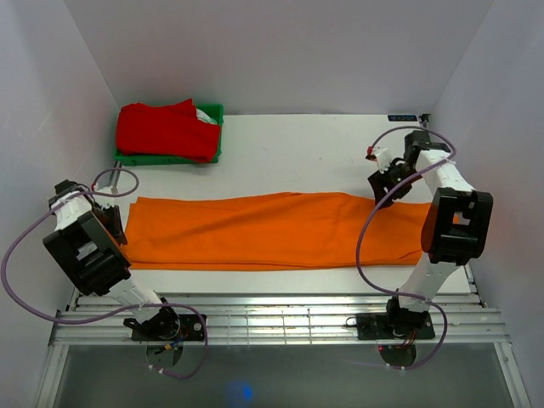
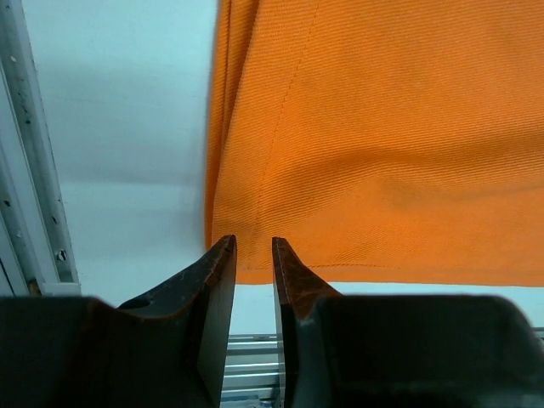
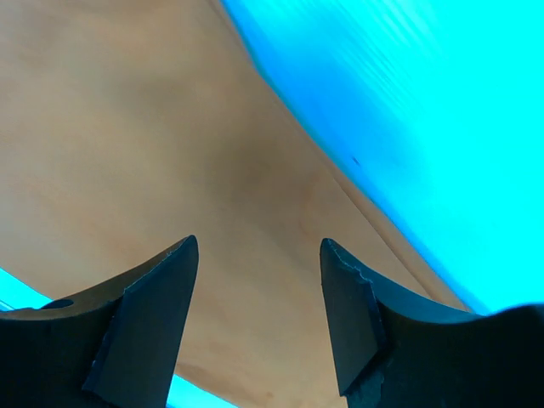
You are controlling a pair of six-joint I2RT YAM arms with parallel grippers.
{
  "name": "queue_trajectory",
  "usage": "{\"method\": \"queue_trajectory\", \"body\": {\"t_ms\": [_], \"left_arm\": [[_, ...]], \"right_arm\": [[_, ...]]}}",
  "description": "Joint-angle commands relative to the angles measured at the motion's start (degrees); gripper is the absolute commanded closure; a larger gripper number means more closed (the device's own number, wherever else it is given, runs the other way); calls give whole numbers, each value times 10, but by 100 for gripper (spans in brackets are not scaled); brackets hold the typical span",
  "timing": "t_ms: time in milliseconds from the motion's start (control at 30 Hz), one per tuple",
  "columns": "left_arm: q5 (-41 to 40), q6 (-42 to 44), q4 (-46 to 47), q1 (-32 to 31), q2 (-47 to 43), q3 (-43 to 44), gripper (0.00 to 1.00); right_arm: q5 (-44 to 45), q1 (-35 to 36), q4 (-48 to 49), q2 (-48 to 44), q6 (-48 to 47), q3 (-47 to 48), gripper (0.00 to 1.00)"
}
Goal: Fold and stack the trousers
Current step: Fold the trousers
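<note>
We judge the bright orange cloth trousers (image 1: 255, 229) limp and light, best pinched at end hems; left gripper (image 2: 253, 241) narrow, right gripper (image 3: 258, 242) wide, both empty.

Left arm (image 1: 89, 251), right arm (image 1: 455, 223): white link shells, boxy black joint housings, black base plates. Lilac cable (image 1: 359, 248) loops along each. Left gripper (image 2: 253, 246), right gripper (image 3: 259, 246): black wedge fingers, chipped tips.

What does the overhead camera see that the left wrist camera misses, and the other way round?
Overhead only: both arms, the trousers at full length, a green bin holding a red garment at the back left. Left wrist only: the left claw close up, a narrow gap between its tips, by the stitched hem. Both: orange trousers lying on the white table.
</note>
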Motion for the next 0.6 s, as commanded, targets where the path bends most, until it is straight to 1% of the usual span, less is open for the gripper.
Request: {"method": "queue_trajectory", "body": {"t_ms": [0, 133, 267, 367, 433, 567], "left_arm": [[-5, -29, 3, 11, -3, -8, 66], [-7, -37, 1, 25, -20, -34, 66], [3, -26, -3, 36, -29, -47, 65], [7, -4, -7, 37, -38, -67, 61], [10, 6, -2, 37, -48, -79, 56], [17, -6, 6, 37, -44, -86, 52]], "right_arm": [[-23, 40, 14, 26, 50, 14, 36], [-26, 68, 36, 45, 69, -4, 36], [-9, 74, 58, 54, 69, -30, 37], [4, 74, 69, 60, 74, -42, 38], [11, 74, 74, 64, 76, -47, 39], [19, 75, 80, 73, 79, -55, 40]]}}
